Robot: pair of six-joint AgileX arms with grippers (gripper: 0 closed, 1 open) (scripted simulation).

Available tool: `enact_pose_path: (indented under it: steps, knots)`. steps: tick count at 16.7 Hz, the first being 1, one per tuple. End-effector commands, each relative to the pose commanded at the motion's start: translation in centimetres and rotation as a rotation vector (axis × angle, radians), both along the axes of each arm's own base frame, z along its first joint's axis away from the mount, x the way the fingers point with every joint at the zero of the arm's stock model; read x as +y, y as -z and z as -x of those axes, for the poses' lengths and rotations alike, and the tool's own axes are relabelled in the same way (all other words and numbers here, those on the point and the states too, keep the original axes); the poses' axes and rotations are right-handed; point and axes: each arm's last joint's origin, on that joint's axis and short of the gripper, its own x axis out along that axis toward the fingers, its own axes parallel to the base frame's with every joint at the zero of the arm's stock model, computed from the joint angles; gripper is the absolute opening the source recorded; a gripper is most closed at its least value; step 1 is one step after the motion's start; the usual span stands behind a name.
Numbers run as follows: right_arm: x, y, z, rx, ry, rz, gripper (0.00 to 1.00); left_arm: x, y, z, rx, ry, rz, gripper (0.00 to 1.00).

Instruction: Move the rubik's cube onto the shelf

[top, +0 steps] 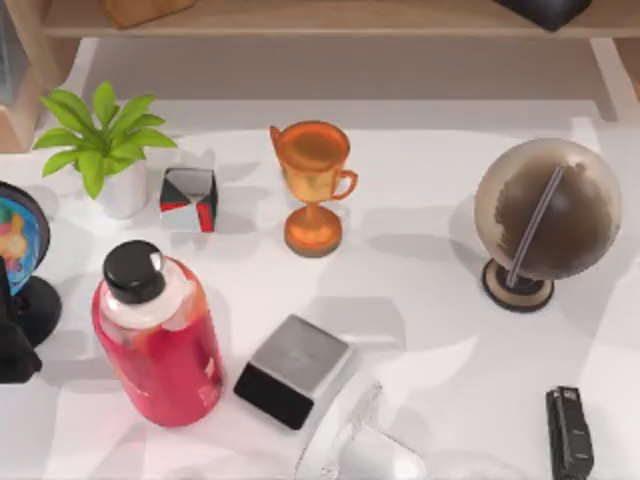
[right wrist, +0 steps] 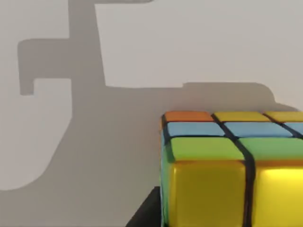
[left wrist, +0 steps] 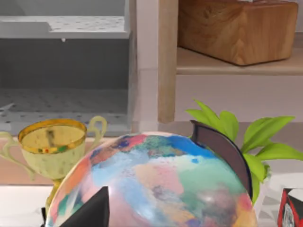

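the right gripper sits close over the cube (right wrist: pixel 227 165); whether it is open i cannot tell. the cube looks light, rigid and slick-tiled, so pinch two flat opposite faces squarely.

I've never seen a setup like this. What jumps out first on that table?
Near the table's left front stands a big red bottle with a black cap, and an orange trophy sits mid-table. A brown globe stands at the right. Up close in the right wrist view, the rubik's cube shows bright yellow, green and blue tiles, while in the top view the wooden shelf runs along the back.
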Motion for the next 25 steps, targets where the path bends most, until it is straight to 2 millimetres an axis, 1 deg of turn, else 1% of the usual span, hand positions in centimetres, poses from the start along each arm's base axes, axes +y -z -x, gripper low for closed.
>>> enact_pose_path:
  steps: [2,3,12,13,14,16,17,18,19,20,21,22,23,24,25]
  knots:
    - [0.0,0.0,0.0,0.000,0.000,0.000,0.02,0.0,0.0,0.0,0.000,0.000,0.000,1.00]
    - [0.0,0.0,0.0,0.000,0.000,0.000,0.00,0.0,0.0,0.0,0.000,0.000,0.000,1.00]
    - [-0.1,-0.2,0.1,-0.002,0.003,0.003,0.00,0.0,0.0,0.0,0.000,0.000,0.000,1.00]
    - [0.0,-0.9,0.1,-0.006,-0.004,0.016,0.00,0.0,0.0,0.0,0.000,0.000,0.000,1.00]
    - [0.2,-2.3,0.3,-0.015,-0.013,0.039,0.00,0.0,0.0,0.0,0.000,0.000,0.000,1.00]
    - [0.2,-5.6,0.8,-0.048,-0.018,0.100,0.00,0.0,0.0,0.0,0.000,0.000,0.000,1.00]
    - [-0.4,-7.1,1.3,-0.065,-0.004,0.137,0.00,0.0,0.0,0.0,0.000,0.000,0.000,1.00]
    - [-1.4,-8.1,1.7,-0.076,0.019,0.173,0.00,0.0,0.0,0.0,0.000,0.000,0.000,1.00]
    - [-2.6,-8.4,2.2,-0.072,0.048,0.199,0.00,0.0,0.0,0.0,0.000,0.000,0.000,1.00]
    - [-3.6,-8.0,2.6,-0.056,0.073,0.213,0.00,0.0,0.0,0.0,0.000,0.000,0.000,1.00]
    - [-4.4,-7.5,2.8,-0.037,0.089,0.215,0.00,0.0,0.0,0.0,0.000,0.000,0.000,1.00]
    - [-4.7,-7.3,2.9,-0.028,0.095,0.210,0.00,0.0,0.0,0.0,0.000,0.000,0.000,1.00]
    - [-4.6,-7.6,2.9,-0.035,0.092,0.203,0.00,0.0,0.0,0.0,0.000,0.000,0.000,1.00]
    - [-4.0,-8.2,2.7,-0.051,0.078,0.189,0.00,0.0,0.0,0.0,0.000,0.000,0.000,1.00]
    - [-3.0,-8.6,2.4,-0.063,0.055,0.164,0.00,0.0,0.0,0.0,0.000,0.000,0.000,1.00]
